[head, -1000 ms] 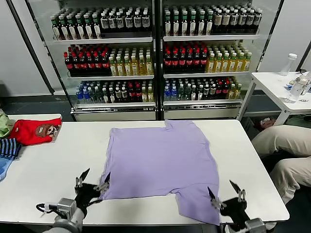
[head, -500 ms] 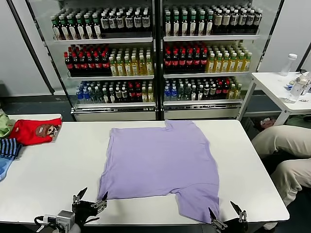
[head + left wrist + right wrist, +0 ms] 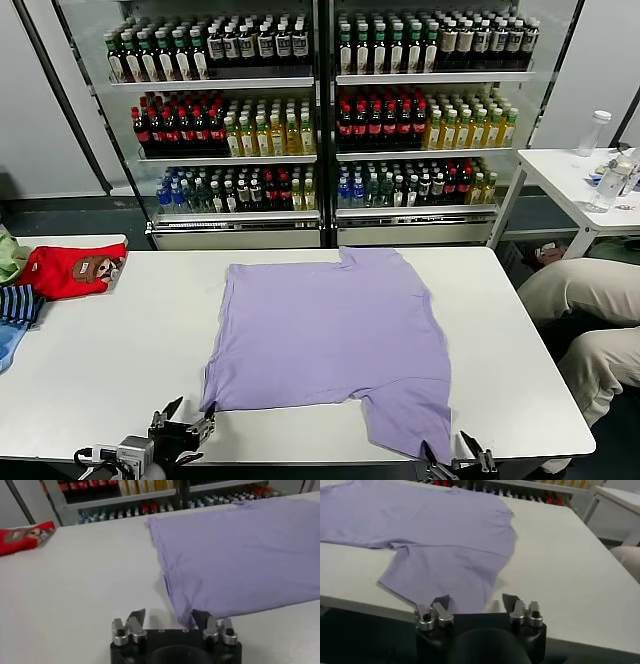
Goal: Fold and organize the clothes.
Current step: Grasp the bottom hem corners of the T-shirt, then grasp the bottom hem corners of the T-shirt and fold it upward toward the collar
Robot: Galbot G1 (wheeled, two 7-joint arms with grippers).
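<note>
T-shirt (image 3: 330, 335) lies flat at middle of your desk (image 3: 110, 350), collar toward right, one sleeve reaching near edge on right. Folded garments (image 3: 70, 270) sit on desk far left, well apart from shirt. Drink shelves (image 3: 320, 120) stand behind desk. Your left gripper (image 3: 183, 424) at near edge beside shirt's near left corner; right gripper (image 3: 452, 460) at near edge by sleeve. Small table (image 3: 580, 180) stands far right.

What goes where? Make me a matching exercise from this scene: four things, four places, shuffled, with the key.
Things:
1. T-shirt
2. red garment
3. left gripper
4. bottles

Places:
A. in rows at the back
B. at the shirt's near left corner
C. spread flat in the middle
D. far left, apart from the shirt

Pairs: 1-C, 2-D, 3-B, 4-A
</note>
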